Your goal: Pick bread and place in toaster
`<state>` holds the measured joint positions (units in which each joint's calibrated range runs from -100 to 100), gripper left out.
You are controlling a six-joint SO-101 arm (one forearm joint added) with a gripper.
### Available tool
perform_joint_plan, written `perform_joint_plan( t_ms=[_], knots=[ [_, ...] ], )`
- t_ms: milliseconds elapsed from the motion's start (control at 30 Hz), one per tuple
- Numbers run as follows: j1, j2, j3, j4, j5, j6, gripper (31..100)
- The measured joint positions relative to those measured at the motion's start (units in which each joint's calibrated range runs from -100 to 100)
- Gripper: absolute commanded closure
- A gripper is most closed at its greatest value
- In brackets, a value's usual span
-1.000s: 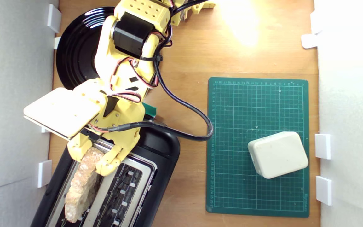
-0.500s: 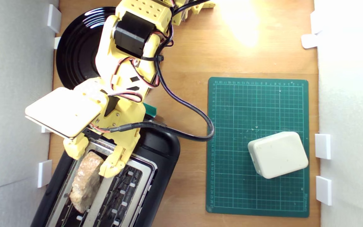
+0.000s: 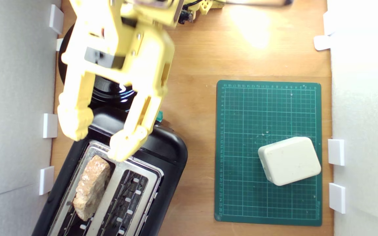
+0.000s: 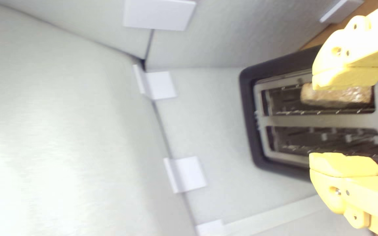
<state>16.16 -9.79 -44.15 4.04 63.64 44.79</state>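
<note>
Yellow fingers spread wide, empty, above toaster. Bread sits in one slot, unheld. Best retreat: lift straight, clear of teal lever.

Wooden tabletop, perhaps lamp-lit, flanked by grey foam walls with white brackets.

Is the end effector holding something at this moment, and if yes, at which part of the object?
Nothing is held. The end effector is open and empty above the toaster. The bread sits in one slot, free of both fingers.
</note>
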Motion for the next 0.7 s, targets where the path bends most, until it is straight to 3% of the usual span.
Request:
perform_joint_plan(
  t_ms=[67, 267, 500, 700],
  knots=[
    [-0.5, -4.2, 0.4, -0.4, -0.1, -2.1, 52.8],
    [-10.3, -9.8, 1.2, -1.1, -0.2, -9.5, 52.8],
    [-17.1, -10.3, 1.9, 0.0, -0.3, -21.0, 52.8],
    [-22.5, -15.4, 11.8, -0.3, -0.3, -29.7, 52.8]
  ],
)
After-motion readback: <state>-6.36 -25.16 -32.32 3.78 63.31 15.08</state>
